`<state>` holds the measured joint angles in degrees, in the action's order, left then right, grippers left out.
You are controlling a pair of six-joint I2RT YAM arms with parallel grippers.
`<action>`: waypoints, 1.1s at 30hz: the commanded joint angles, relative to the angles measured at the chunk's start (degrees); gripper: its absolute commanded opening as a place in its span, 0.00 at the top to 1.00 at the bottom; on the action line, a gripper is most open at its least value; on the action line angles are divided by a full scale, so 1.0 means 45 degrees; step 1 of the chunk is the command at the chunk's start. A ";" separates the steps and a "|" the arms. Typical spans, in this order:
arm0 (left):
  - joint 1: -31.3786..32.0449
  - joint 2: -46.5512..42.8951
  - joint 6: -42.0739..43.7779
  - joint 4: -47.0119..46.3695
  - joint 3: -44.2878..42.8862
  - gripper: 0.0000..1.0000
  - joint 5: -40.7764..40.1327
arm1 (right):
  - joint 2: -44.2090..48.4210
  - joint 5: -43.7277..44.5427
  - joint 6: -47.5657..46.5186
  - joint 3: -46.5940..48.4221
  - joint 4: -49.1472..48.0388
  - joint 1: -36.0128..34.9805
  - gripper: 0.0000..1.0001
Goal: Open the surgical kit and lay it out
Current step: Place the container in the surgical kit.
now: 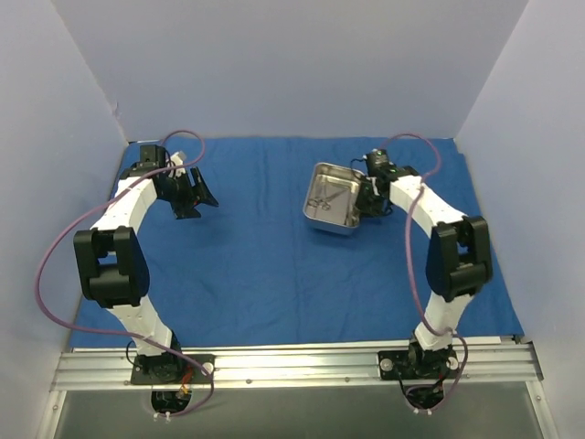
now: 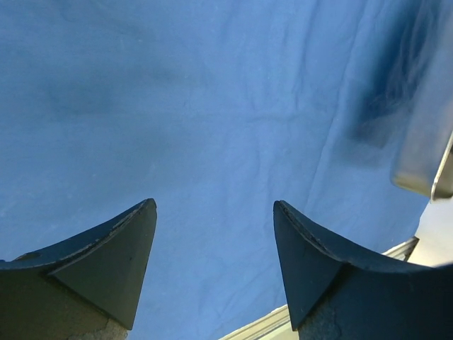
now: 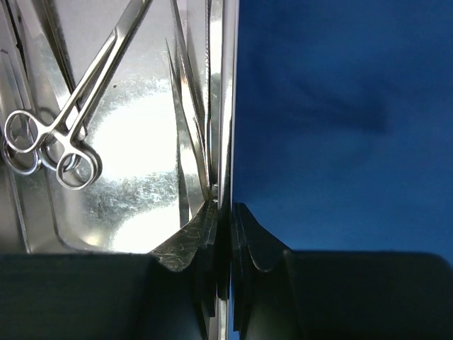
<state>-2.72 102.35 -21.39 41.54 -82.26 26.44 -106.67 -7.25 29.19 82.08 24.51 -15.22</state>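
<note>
Right tool (image 3: pixel 226 210) is pinched shut on the right wall of the tray (image 3: pixel 134 142), one finger inside and one outside. The tray sits just right of the middle of the bench (image 1: pixel 292 413), in its far half, and it looks tipped and slightly off the cloth (image 1: pixel 274 265), though I can't be sure of that. The instruments (image 3: pixel 56 145) lie loose inside it, their ring handles bunched together.

My worry is the grip. It is a thin hold on one wall only, so I judge the tray could pivot about the fingers. A quick or tilted move could slide the instruments into a heap or spill them over the rim.

Left tool (image 2: pixel 212 205) hangs wide open with nothing in it over the cloth near the far left corner, well apart from the tray. The tray lies between the two tools. The right arm's cable (image 1: pixel 411 274) loops close by, and the side wall stands near.
</note>
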 commanded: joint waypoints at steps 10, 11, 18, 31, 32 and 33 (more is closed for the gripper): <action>0.0468 0.0693 -0.0267 -0.0305 -0.0782 0.25 0.0434 | 0.3471 0.1747 0.0621 -0.2616 -0.0331 0.2991 1.00; 0.0468 0.0771 -0.0267 -0.0286 -0.0841 0.25 0.0473 | 0.3529 0.1747 0.0835 -0.2635 -0.0291 0.3050 1.00; 0.0468 0.1007 -0.0267 -0.0266 -0.1213 0.25 0.0512 | 0.4349 0.3465 0.3316 -0.3708 0.0334 0.3769 1.00; 0.0468 0.1163 0.0397 0.0593 -0.1388 0.25 0.0552 | 0.4562 0.4071 0.8079 -0.5172 0.1312 0.4516 1.00; 0.0468 0.1163 0.0397 0.0613 -0.1330 0.25 0.0570 | 0.4700 0.3974 0.8818 -0.5426 0.1137 0.4516 1.00; 0.0468 0.1144 0.0339 0.0439 -0.1214 0.25 0.0764 | 0.4778 0.3993 0.9174 -0.5757 0.1038 0.4535 1.00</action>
<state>-0.73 107.09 -21.37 42.70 -85.45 27.86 -89.91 8.38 60.14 58.43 30.35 4.86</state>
